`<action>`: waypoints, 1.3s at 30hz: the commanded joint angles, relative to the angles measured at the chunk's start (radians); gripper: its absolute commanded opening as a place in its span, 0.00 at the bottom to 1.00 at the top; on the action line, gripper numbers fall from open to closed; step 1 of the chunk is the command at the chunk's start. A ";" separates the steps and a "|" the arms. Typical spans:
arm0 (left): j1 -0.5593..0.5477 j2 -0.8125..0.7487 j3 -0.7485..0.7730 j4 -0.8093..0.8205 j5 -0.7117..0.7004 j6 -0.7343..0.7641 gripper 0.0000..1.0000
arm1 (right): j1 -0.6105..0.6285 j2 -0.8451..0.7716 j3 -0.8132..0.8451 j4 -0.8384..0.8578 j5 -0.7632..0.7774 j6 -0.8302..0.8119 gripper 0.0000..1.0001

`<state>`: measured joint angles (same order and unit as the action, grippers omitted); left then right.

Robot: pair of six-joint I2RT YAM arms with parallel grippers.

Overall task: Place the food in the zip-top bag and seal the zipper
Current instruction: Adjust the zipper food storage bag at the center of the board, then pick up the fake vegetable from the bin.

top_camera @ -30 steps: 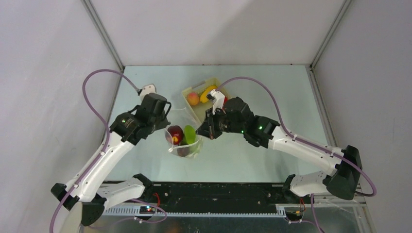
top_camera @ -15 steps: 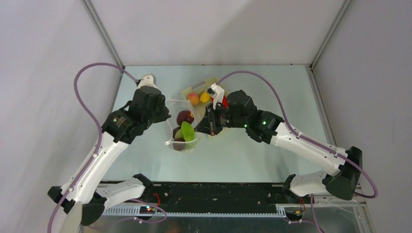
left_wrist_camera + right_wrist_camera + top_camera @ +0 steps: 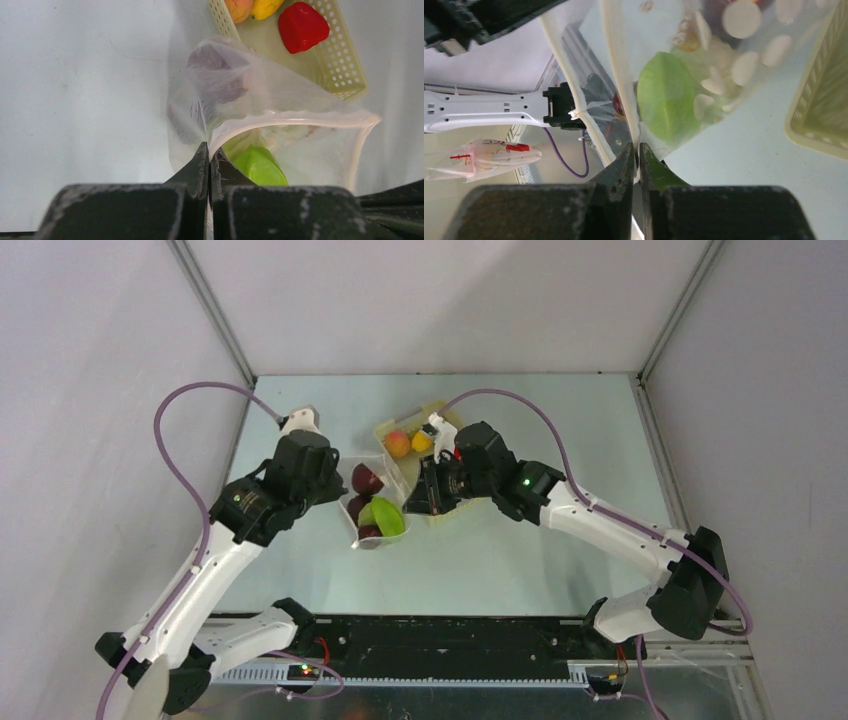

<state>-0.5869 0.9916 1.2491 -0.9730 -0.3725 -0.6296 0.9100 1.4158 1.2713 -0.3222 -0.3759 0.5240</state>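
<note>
The clear dotted zip-top bag [image 3: 376,512] hangs between my two grippers, just left of the basket. It holds dark red apples [image 3: 365,479] and the pale green piece [image 3: 386,518]. My left gripper [image 3: 338,487] is shut on the bag's left mouth edge, seen in the left wrist view [image 3: 208,150]. My right gripper [image 3: 421,496] is shut on the opposite mouth edge, seen in the right wrist view [image 3: 638,150]. The zipper [image 3: 300,118] stands open in a curve. The peach [image 3: 398,444], banana [image 3: 422,440] and red pepper [image 3: 302,26] lie in the basket.
The pale yellow slotted basket [image 3: 441,414] sits at the back centre, right beside the bag and partly under my right arm. It also shows in the right wrist view [image 3: 819,100]. Grey walls close in the table on three sides.
Both grippers have kept the bag at about the same spot, just left of the basket. The bag has tilted and the apples have shifted toward its far end.
</note>
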 commanded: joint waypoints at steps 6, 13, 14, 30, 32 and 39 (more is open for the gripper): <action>0.000 -0.026 -0.013 0.002 -0.081 -0.018 0.00 | -0.041 0.022 -0.026 0.011 -0.021 -0.053 0.57; 0.000 -0.001 -0.028 0.002 -0.100 -0.024 0.00 | -0.160 -0.029 -0.048 0.051 0.039 -0.142 0.99; 0.001 0.001 -0.032 0.006 -0.102 -0.024 0.00 | -0.176 -0.025 -0.051 0.055 0.055 -0.168 0.99; 0.000 0.094 -0.129 0.053 -0.057 -0.033 0.00 | -0.251 0.346 0.104 0.064 0.331 -1.015 0.99; -0.001 0.101 -0.137 0.065 -0.039 -0.033 0.00 | -0.266 0.395 0.158 0.029 0.334 -1.064 0.99; -0.001 0.128 -0.138 0.083 -0.020 -0.026 0.00 | -0.285 0.535 0.302 -0.053 0.310 -1.207 0.99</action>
<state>-0.5869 1.1122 1.1080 -0.9276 -0.4049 -0.6476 0.6273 1.8900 1.4841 -0.3332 -0.0654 -0.5503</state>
